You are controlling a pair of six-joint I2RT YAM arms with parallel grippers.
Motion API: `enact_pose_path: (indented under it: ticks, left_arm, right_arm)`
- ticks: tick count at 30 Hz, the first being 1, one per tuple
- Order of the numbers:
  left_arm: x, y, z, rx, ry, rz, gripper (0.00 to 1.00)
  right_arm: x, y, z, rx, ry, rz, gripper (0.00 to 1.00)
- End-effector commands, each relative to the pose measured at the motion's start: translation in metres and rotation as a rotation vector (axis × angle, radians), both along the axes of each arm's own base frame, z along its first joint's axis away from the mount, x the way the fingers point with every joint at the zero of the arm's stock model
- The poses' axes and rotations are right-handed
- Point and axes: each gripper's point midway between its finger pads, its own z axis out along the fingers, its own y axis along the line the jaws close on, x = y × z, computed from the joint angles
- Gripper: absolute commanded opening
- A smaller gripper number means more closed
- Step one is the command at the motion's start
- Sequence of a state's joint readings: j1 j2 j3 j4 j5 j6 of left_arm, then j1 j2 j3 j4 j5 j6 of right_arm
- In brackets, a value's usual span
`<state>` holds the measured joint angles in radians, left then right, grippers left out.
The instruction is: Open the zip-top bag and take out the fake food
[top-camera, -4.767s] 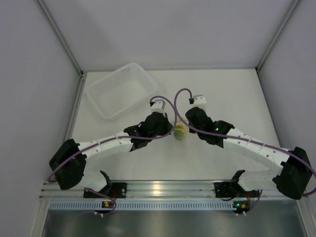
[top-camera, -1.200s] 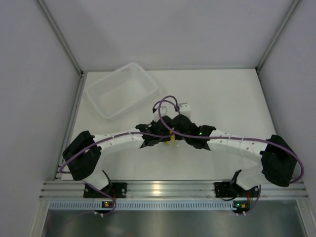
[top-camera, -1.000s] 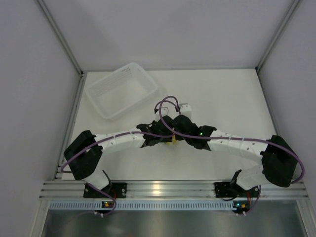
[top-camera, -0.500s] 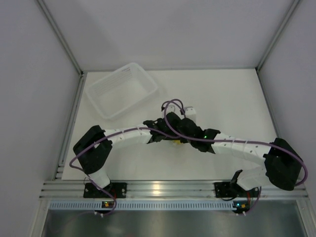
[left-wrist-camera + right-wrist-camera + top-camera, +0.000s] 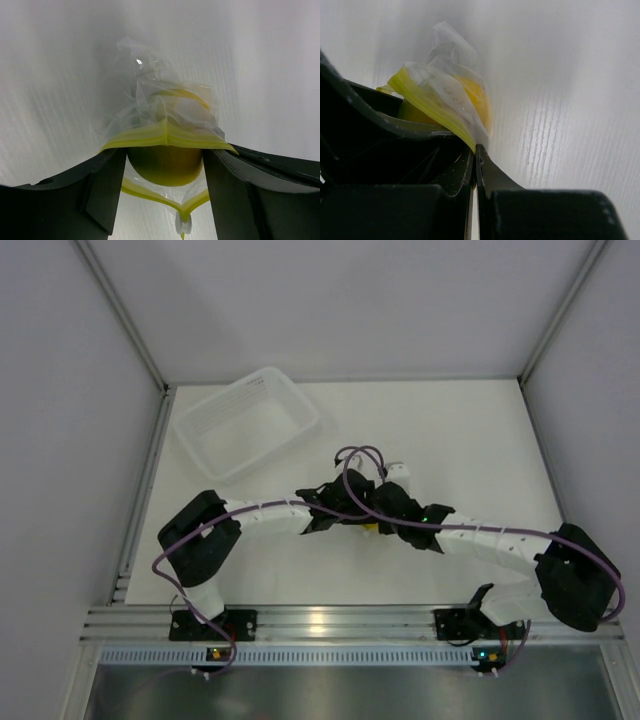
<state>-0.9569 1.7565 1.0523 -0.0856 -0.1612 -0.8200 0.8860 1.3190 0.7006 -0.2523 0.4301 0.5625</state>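
Plastic zip-top bag (image 5: 447,80), edge in right gripper (image 5: 474,152)

Left hand (image 5: 165,157) and right hand (image 5: 474,150) jammed tip to tip around the zip-top bag (image 5: 167,112), no way between them. Basket (image 5: 245,425) blocks far left; far-right bench (image 5: 470,440) lies open, up to the right wall (image 5: 600,390).

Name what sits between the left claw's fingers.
In the left wrist view, the fake food, inside the zip-top bag, fills the gap between the fingers of the left claw, its yellow strip stretched across.
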Motion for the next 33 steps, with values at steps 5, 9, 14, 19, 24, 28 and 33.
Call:
enact_pose_path:
  ticks: [5,9,14,19,24,28,33]
  left_arm:
    - [-0.003,-0.020,-0.011,-0.080,0.002,-0.018,0.57]
    - [0.001,-0.021,-0.001,-0.092,-0.027,-0.008,0.21]
    - [-0.001,-0.020,0.017,-0.106,-0.066,-0.033,0.00]
    - [-0.010,-0.017,0.050,-0.133,-0.151,-0.079,0.00]
    - [-0.018,-0.010,0.069,-0.172,-0.189,-0.103,0.00]
    - [-0.029,-0.007,0.085,-0.229,-0.203,-0.141,0.00]
    - [-0.035,0.008,0.108,-0.270,-0.281,-0.146,0.00]
  right_arm:
    - [-0.003,0.020,0.009,0.139,0.018,0.066,0.00]
    - [-0.001,0.018,0.017,0.140,0.001,0.061,0.00]
    - [0.006,0.018,0.032,0.131,-0.030,0.060,0.00]
    - [0.017,0.016,0.052,0.093,-0.073,0.047,0.00]
    - [0.027,0.011,0.068,0.036,-0.110,0.042,0.00]
    - [0.036,0.013,0.080,0.023,-0.130,0.039,0.00]
    - [0.040,0.014,0.079,-0.022,-0.117,0.059,0.00]
